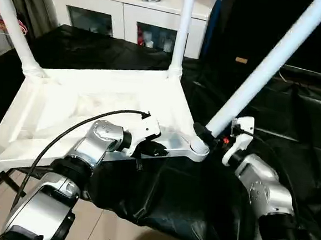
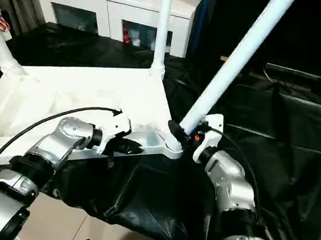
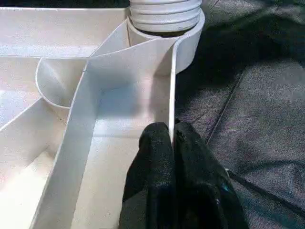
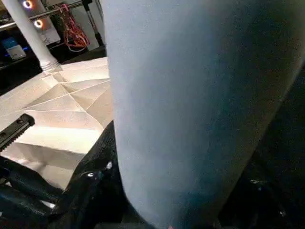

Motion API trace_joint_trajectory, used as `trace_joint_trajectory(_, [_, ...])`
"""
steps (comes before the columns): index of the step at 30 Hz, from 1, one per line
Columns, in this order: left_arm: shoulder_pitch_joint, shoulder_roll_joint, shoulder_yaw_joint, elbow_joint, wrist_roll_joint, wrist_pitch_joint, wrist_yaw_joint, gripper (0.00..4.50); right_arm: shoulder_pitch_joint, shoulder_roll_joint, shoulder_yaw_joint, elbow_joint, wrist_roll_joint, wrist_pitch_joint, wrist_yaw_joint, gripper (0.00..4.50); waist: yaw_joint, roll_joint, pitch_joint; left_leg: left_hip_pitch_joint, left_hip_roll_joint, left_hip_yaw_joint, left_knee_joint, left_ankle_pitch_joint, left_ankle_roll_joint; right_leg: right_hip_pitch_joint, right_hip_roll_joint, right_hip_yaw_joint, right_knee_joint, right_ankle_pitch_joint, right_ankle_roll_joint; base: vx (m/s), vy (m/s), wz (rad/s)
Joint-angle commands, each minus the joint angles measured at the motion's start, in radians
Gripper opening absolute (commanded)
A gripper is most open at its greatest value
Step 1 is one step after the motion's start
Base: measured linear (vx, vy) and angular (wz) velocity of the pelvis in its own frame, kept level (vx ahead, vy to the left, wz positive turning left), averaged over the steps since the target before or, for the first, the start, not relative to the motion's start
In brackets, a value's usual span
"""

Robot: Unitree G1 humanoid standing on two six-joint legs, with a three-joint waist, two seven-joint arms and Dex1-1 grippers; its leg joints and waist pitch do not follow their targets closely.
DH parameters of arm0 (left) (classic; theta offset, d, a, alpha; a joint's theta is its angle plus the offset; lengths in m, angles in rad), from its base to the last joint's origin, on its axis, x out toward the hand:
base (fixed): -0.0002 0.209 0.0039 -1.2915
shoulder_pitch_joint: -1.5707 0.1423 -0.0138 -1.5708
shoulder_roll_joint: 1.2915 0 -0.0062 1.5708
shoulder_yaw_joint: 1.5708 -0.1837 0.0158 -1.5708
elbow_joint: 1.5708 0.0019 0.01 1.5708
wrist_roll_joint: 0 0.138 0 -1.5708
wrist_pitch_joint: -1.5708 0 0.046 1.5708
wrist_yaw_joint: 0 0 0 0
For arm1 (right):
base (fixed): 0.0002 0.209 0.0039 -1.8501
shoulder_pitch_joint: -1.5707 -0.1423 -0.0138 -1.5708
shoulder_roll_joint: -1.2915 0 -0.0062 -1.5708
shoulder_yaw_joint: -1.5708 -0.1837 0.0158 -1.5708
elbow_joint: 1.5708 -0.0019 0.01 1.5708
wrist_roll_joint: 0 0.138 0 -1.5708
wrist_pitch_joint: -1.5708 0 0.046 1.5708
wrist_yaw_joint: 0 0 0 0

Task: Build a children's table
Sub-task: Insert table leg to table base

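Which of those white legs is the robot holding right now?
The slanting leg at the tabletop's near right corner, gripped low down by the right gripper. The other legs stand upright in their sockets, untouched.

The left arm [image 1: 94, 145] reached forward with its elbow bent, left gripper [image 3: 172, 143] pinched tight on a thin edge. The right arm [image 1: 261, 186] angled up, right gripper [image 1: 206, 136] clamped around a pole's base
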Motion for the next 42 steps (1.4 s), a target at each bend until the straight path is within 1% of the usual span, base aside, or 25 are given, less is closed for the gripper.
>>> trace_joint_trajectory(1, [-0.004,-0.014,0.042,0.017,-0.013,-0.005,0.056,0.0,0.047,-0.001,0.037,0.059,-0.061,0.012,-0.019,1.93,-0.002,-0.008,-0.055,0.008,0.031,-0.012,-0.081,-0.271,0.004,0.039,-0.093,0.05,-0.094,-0.388,-0.142,0.0,0.0,0.0])
trace_joint_trajectory(3, [-0.005,-0.014,0.042,0.018,-0.012,-0.007,0.057,0.0,0.048,-0.009,0.062,0.053,-0.087,-0.003,-0.018,1.93,-0.003,-0.009,-0.055,0.007,0.031,-0.012,-0.081,-0.272,0.003,0.038,-0.093,0.05,-0.095,-0.393,-0.138,0.0,0.0,0.0])
trace_joint_trajectory(5, [-0.006,-0.014,0.042,0.02,-0.011,-0.01,0.059,0.0,0.049,-0.017,0.085,0.046,-0.114,-0.017,-0.017,1.93,-0.005,-0.008,-0.053,0.009,0.03,-0.012,-0.083,-0.287,0.004,0.037,-0.093,0.05,-0.098,-0.421,-0.13,0.0,0.0,0.0])
trace_joint_trajectory(6, [-0.005,-0.014,0.041,0.021,-0.01,-0.012,0.06,0.0,0.049,-0.023,0.102,0.041,-0.129,-0.021,-0.011,1.93,-0.005,-0.013,-0.052,0.009,0.03,-0.012,-0.083,-0.287,0.006,0.036,-0.093,0.05,-0.1,-0.436,-0.123,0.0,0.0,0.0])
trace_joint_trajectory(7, [-0.005,-0.014,0.041,0.021,-0.009,-0.012,0.061,0.0,0.049,-0.024,0.106,0.04,-0.133,-0.022,-0.01,1.93,-0.005,-0.012,-0.052,0.009,0.03,-0.012,-0.083,-0.29,0.006,0.035,-0.094,0.051,-0.1,-0.442,-0.121,0.0,0.0,0.0])
trace_joint_trajectory(10, [0.0,-0.012,0.041,0.018,-0.008,-0.012,0.062,0.0,0.046,-0.033,0.129,0.036,-0.149,-0.023,0.005,1.93,-0.007,-0.012,-0.049,0.008,0.03,-0.014,-0.085,-0.298,0.006,0.034,-0.093,0.051,-0.104,-0.467,-0.109,0.0,0.0,0.0])
trace_joint_trajectory(13, [0.001,-0.012,0.042,0.017,-0.008,-0.011,0.063,0.0,0.045,-0.034,0.133,0.038,-0.151,-0.024,0.008,1.93,-0.008,-0.012,-0.049,0.011,0.03,-0.014,-0.085,-0.312,0.007,0.031,-0.095,0.051,-0.107,-0.493,-0.103,0.0,0.0,0.0])
trace_joint_trajectory(14, [0.003,-0.012,0.042,0.014,-0.008,-0.01,0.064,0.0,0.045,-0.037,0.136,0.039,-0.153,-0.025,0.01,1.93,-0.01,-0.027,-0.049,0.01,0.031,-0.014,-0.086,-0.312,0.011,0.031,-0.093,0.05,-0.109,-0.501,-0.098,0.0,0.0,0.0])
trace_joint_trajectory(16, [0.006,-0.012,0.042,0.011,-0.008,-0.009,0.065,0.0,0.046,-0.038,0.14,0.041,-0.156,-0.027,0.014,1.93,-0.009,-0.019,-0.049,0.011,0.031,-0.015,-0.087,-0.308,0.013,0.029,-0.094,0.051,-0.108,-0.496,-0.099,0.0,0.0,0.0])
trace_joint_trajectory(17, [0.009,-0.012,0.041,0.01,-0.008,-0.009,0.064,0.0,0.045,-0.041,0.146,0.043,-0.159,-0.029,0.019,1.93,-0.009,-0.019,-0.048,0.011,0.032,-0.015,-0.088,-0.315,0.011,0.028,-0.095,0.052,-0.11,-0.5,-0.098,0.0,0.0,0.0])
trace_joint_trajectory(18, [0.009,-0.012,0.041,0.009,-0.008,-0.01,0.063,0.0,0.045,-0.041,0.147,0.043,-0.159,-0.029,0.019,1.93,-0.01,-0.022,-0.048,0.012,0.031,-0.015,-0.088,-0.321,0.011,0.028,-0.095,0.051,-0.11,-0.51,-0.095,0.0,0.0,0.0])
trace_joint_trajectory(19, [0.011,-0.011,0.04,0.009,-0.007,-0.012,0.061,0.0,0.045,-0.044,0.153,0.045,-0.162,-0.027,0.029,1.93,-0.009,-0.022,-0.048,0.012,0.031,-0.015,-0.088,-0.323,0.011,0.028,-0.096,0.051,-0.111,-0.513,-0.094,0.0,0.0,0.0])
trace_joint_trajectory(20, [0.012,-0.011,0.039,0.008,-0.007,-0.014,0.059,0.0,0.044,-0.046,0.159,0.046,-0.164,-0.025,0.037,1.93,-0.011,-0.025,-0.048,0.011,0.032,-0.016,-0.089,-0.328,0.01,0.028,-0.095,0.051,-0.111,-0.517,-0.092,0.0,0.0,0.0])
trace_joint_trajectory(24, [0.013,-0.009,0.035,0.007,-0.004,-0.02,0.052,0.0,0.043,-0.055,0.17,0.05,-0.172,-0.018,0.062,1.93,-0.011,-0.026,-0.048,0.012,0.031,-0.016,-0.089,-0.335,0.011,0.026,-0.096,0.051,-0.114,-0.536,-0.084,0.0,0.0,0.0])
trace_joint_trajectory(25, [0.012,-0.007,0.033,0.007,-0.003,-0.024,0.047,0.0,0.042,-0.06,0.175,0.051,-0.173,-0.017,0.075,1.93,-0.011,-0.03,-0.048,0.012,0.031,-0.016,-0.089,-0.334,0.012,0.026,-0.096,0.05,-0.114,-0.538,-0.083,0.0,0.0,0.0])
trace_joint_trajectory(27, [0.011,-0.004,0.03,0.006,0.0,-0.031,0.033,0.0,0.034,-0.068,0.187,0.061,-0.178,-0.022,0.101,1.93,-0.01,-0.028,-0.048,0.012,0.032,-0.017,-0.09,-0.335,0.013,0.025,-0.096,0.051,-0.115,-0.54,-0.081,0.0,0.0,0.0])
trace_joint_trajectory(28, [0.008,-0.001,0.025,0.005,0.003,-0.036,0.02,0.0,0.024,-0.075,0.195,0.072,-0.183,-0.026,0.119,1.93,-0.01,-0.029,-0.048,0.009,0.032,-0.017,-0.09,-0.328,0.014,0.027,-0.097,0.051,-0.114,-0.533,-0.082,0.0,0.0,0.0])
trace_joint_trajectory(31, [0.004,0.005,0.019,-0.003,0.004,-0.039,-0.002,0.0,0.01,-0.084,0.204,0.082,-0.186,-0.026,0.145,1.93,-0.01,-0.028,-0.049,0.01,0.033,-0.015,-0.09,-0.321,0.016,0.028,-0.096,0.052,-0.112,-0.505,-0.093,0.0,0.0,0.0])
trace_joint_trajectory(34, [-0.004,0.014,0.014,-0.008,0.005,-0.043,-0.025,0.0,-0.012,-0.097,0.208,0.101,-0.181,-0.022,0.182,1.93,-0.009,-0.031,-0.052,0.008,0.032,-0.013,-0.09,-0.297,0.021,0.032,-0.094,0.052,-0.106,-0.458,-0.108,0.0,0.0,0.0])
trace_joint_trajectory(35, [-0.007,0.035,0.005,-0.023,0.005,-0.045,-0.068,0.0,-0.033,-0.122,0.216,0.118,-0.175,-0.019,0.248,1.93,-0.007,-0.03,-0.053,0.01,0.032,-0.013,-0.089,-0.29,0.024,0.033,-0.095,0.052,-0.106,-0.45,-0.112,0.0,0.0,0.0])
trace_joint_trajectory(36, [-0.007,0.036,0.005,-0.023,0.005,-0.046,-0.068,0.0,-0.034,-0.122,0.216,0.118,-0.175,-0.019,0.249,1.93,-0.008,-0.031,-0.054,0.009,0.032,-0.012,-0.089,-0.283,0.026,0.034,-0.095,0.052,-0.104,-0.439,-0.116,0.0,0.0,0.0])
trace_joint_trajectory(38, [-0.004,0.054,-0.001,-0.042,0.003,-0.046,-0.102,0.0,-0.038,-0.141,0.222,0.118,-0.171,-0.015,0.294,1.93,-0.006,-0.03,-0.053,0.006,0.034,-0.012,-0.09,-0.267,0.031,0.037,-0.095,0.052,-0.101,-0.403,-0.127,0.0,0.0,0.0])
trace_joint_trajectory(40, [-0.002,0.085,-0.002,-0.066,-0.001,-0.049,-0.15,0.0,-0.038,-0.17,0.235,0.114,-0.168,-0.02,0.363,1.93,-0.006,-0.029,-0.056,0.006,0.036,-0.013,-0.09,-0.258,0.028,0.038,-0.092,0.051,-0.094,-0.366,-0.14,0.0,0.0,0.0])
trace_joint_trajectory(41, [-0.002,0.085,-0.002,-0.066,-0.001,-0.049,-0.15,0.0,-0.038,-0.17,0.235,0.114,-0.168,-0.02,0.363,1.93,-0.005,-0.029,-0.057,0.005,0.037,-0.012,-0.09,-0.248,0.028,0.041,-0.092,0.051,-0.089,-0.324,-0.155,0.0,0.0,0.0])
trace_joint_trajectory(42, [-0.003,0.099,-0.002,-0.078,-0.004,-0.045,-0.172,0.0,-0.037,-0.182,0.241,0.112,-0.167,-0.027,0.396,1.93,-0.006,-0.029,-0.057,0.006,0.038,-0.011,-0.09,-0.241,0.027,0.039,-0.09,0.052,-0.085,-0.281,-0.17,0.0,0.0,0.0])
